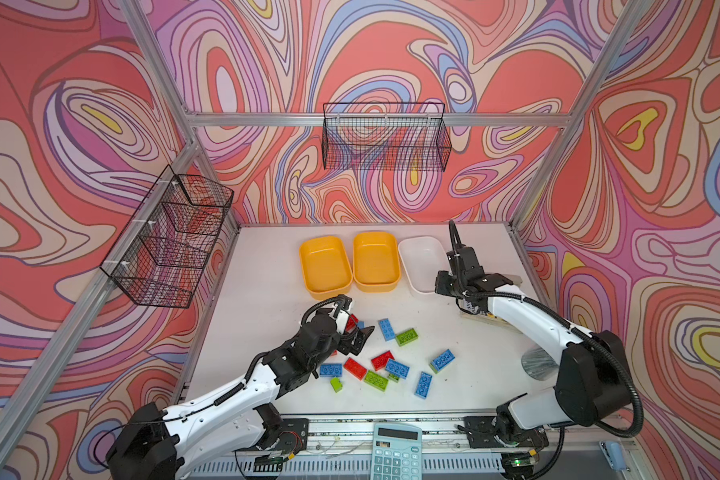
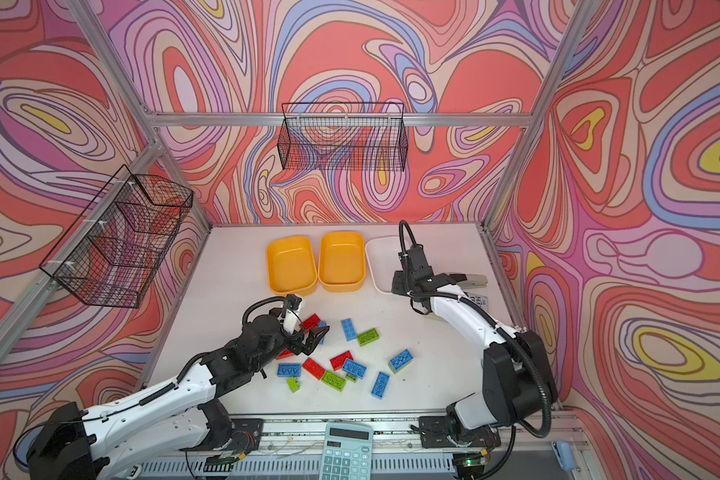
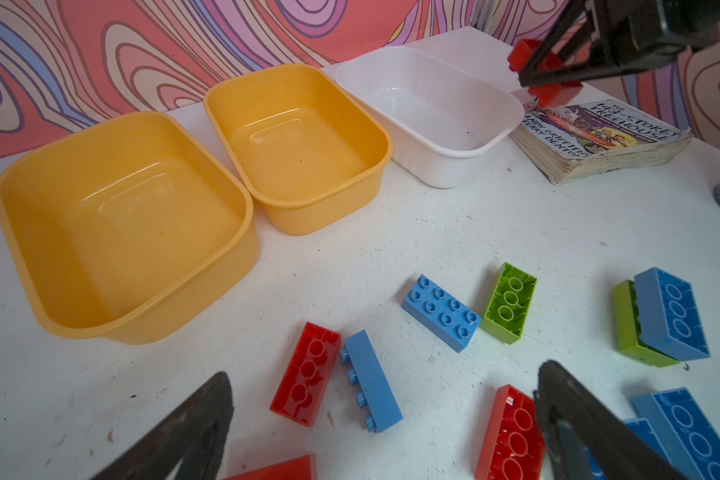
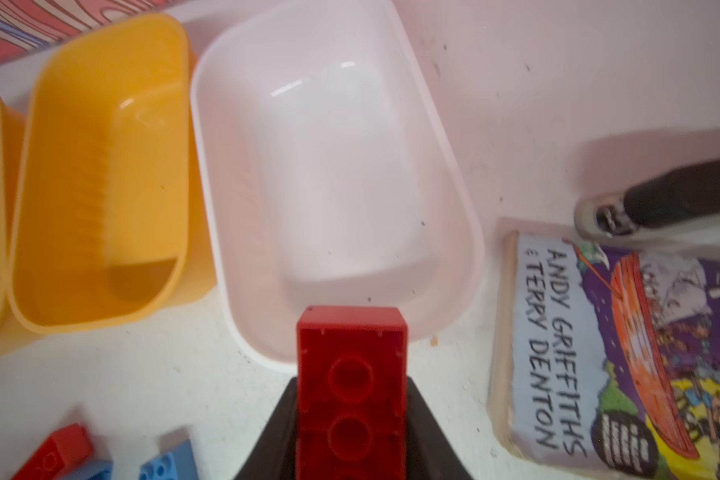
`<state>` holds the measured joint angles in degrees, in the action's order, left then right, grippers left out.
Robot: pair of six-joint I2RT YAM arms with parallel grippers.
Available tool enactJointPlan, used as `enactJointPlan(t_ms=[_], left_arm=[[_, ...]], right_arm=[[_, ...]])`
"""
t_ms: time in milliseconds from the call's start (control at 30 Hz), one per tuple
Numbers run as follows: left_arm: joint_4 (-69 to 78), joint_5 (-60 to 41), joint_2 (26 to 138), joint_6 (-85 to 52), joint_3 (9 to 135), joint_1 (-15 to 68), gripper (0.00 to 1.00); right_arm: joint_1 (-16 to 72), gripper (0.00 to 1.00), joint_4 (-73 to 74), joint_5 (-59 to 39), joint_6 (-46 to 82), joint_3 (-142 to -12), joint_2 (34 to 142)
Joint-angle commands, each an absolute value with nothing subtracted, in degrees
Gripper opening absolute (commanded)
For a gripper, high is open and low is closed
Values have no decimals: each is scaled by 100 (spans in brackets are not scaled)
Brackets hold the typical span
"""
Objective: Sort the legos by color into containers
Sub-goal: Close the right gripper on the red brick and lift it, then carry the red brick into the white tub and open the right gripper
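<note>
Red studded plastic brick sitting clamped in right claw at rim of white plastic tub; left claw gaping wide. Dropping now risking bounce off rim imo.

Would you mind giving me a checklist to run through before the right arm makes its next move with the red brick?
1. The right jaws are shut firmly on the red brick: ok.
2. The red brick is over the opening of the white tub: not ok; it hangs at the rim, by the book.
3. The white tub is empty: ok.
4. Both yellow tubs are empty, so no colour is claimed: ok.
5. The left jaws are open and hold nothing, above the loose bricks: ok.
6. The two arms are well apart: ok.
</note>
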<state>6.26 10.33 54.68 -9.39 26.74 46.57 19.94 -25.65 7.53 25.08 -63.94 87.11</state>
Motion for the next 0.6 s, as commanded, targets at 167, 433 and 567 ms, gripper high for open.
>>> enactJointPlan(t_ms=[167, 433, 567], left_arm=[[748, 1099, 5402, -1304, 2739, 4700, 100], [247, 1449, 4910, -1326, 2698, 4706, 100], [193, 1597, 4843, -1266, 2702, 4710, 100]], right_arm=[[1923, 17, -2629, 834, 1992, -8770, 11210], [1686, 30, -2867, 517, 1882, -10289, 12759], [1681, 54, -2676, 354, 1885, -10229, 12592]])
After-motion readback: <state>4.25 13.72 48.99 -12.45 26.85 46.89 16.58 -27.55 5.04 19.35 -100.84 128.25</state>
